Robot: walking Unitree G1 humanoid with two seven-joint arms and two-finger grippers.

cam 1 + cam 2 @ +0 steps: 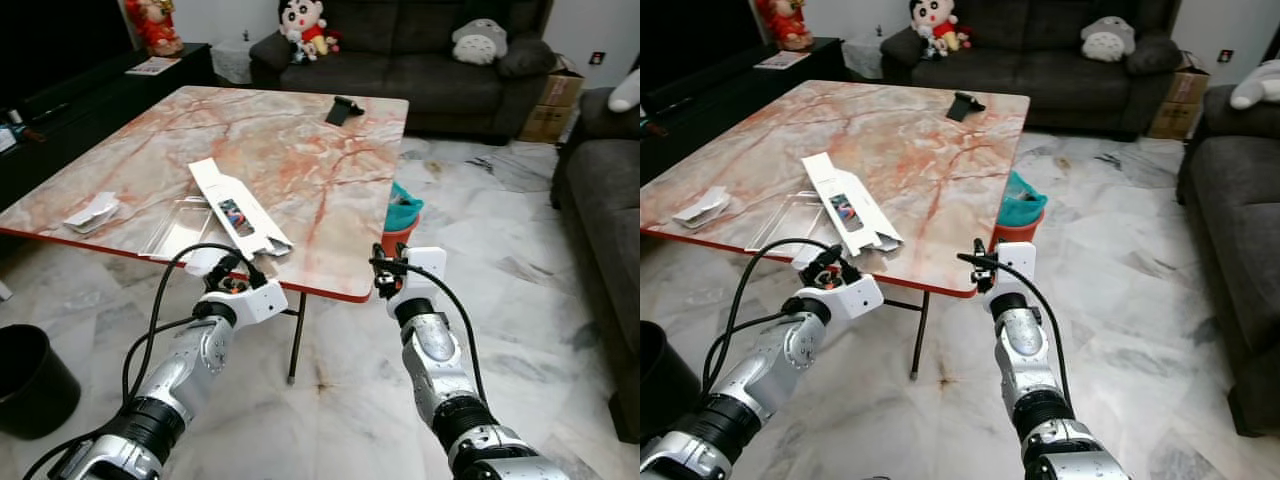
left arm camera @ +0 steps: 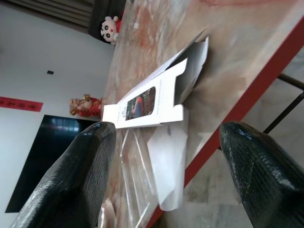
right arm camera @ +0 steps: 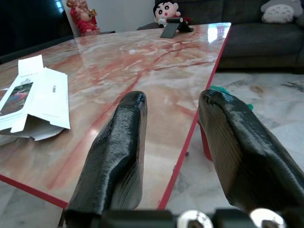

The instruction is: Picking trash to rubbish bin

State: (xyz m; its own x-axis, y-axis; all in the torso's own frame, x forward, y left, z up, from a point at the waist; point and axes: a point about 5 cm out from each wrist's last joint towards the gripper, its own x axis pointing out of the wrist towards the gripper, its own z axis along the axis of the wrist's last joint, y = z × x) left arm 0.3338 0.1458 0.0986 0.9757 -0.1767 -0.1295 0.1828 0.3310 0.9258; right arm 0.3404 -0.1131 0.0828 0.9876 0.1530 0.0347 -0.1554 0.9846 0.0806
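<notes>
Marble-patterned in pink and white with a red edge, the table (image 1: 300, 130) stands directly ahead of you, and both arms are raised toward its near edge. Note the trash on it: a flattened white carton (image 1: 238, 207) with a printed picture panel lies near the front edge, its near end close to the rim; a clear plastic tray (image 1: 178, 226) lies just beside it on your left; a crumpled white paper piece (image 1: 92, 212) rests further left, near the left front corner. Locate the left gripper (image 1: 232, 268) just above and in front of the table's near edge, right by the near end of the carton; in the left wrist view its two black fingers (image 2: 71, 178) stand wide apart, with the carton and the table edge seen between them and nothing held. Locate the right gripper (image 1: 388, 268) at the near right corner of the table; in the right wrist view its fingers (image 3: 118, 156) are parted with a clear gap, the red edge running between them, and they hold nothing. Observe the black rubbish bin (image 1: 30, 380) on the marble floor at your far left, below the table's left corner and well apart from both grippers. A teal and red container (image 1: 402, 220) sits on the floor beside the table's right edge. A small dark object (image 1: 346, 109) lies at the far right corner of the table, and a dark grey sofa (image 1: 420, 60) with soft toys stands behind.
</notes>
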